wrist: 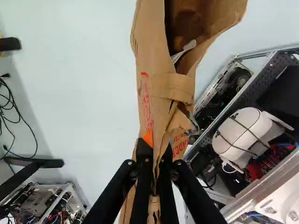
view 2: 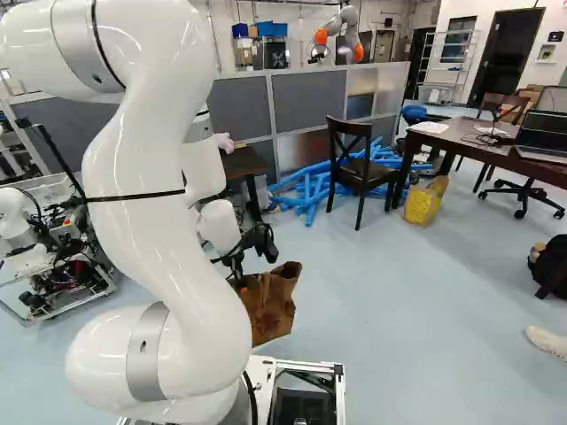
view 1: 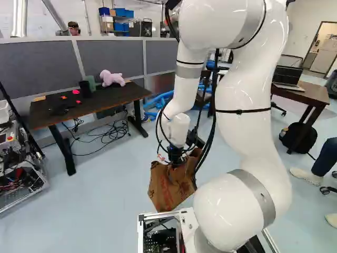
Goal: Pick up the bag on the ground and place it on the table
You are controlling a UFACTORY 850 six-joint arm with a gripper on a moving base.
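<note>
Well, across the left base view, a dark table [view 1: 117,95] stands at ten o'clock, a pink plush toy [view 1: 111,78] on it; at six o'clock the gripper [view 1: 176,157] pinches the brown paper bag [view 1: 169,185] between both fingers; at three o'clock sits a black backpack [view 1: 298,136].
</note>
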